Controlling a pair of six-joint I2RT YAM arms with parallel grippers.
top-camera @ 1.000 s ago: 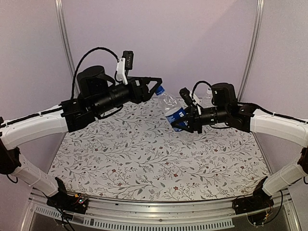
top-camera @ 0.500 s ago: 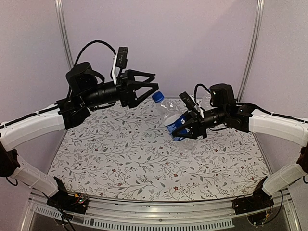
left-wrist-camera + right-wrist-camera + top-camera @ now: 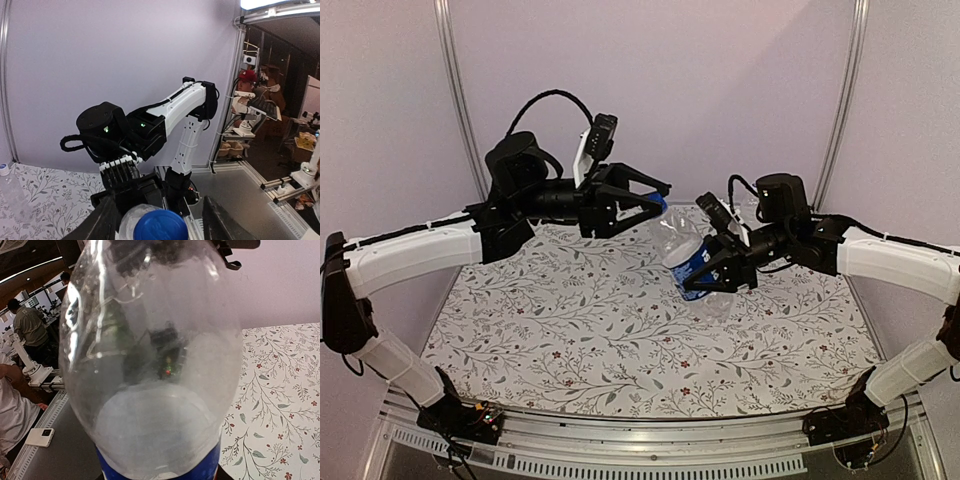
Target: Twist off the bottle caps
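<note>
So the right gripper (image 3: pixel 712 272) was clamped on the labelled bottle (image 3: pixel 682 245), held tilted off the worktop (image 3: pixel 570 330). The left gripper (image 3: pixel 658 198) sat spread either side of the blue cap (image 3: pixel 160 226), not touching. I'd centre it, pinch square, then twist. Count: 2 bottles, 2 caps. The plain bottle (image 3: pixel 6 192) with its whitish cap (image 3: pixel 2 169) stood apart.

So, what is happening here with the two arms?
The right gripper holds the bottle tilted above the table. The left gripper is open, with its fingers on either side of the blue cap, not yet closed on it. The cap is on the bottle.
</note>
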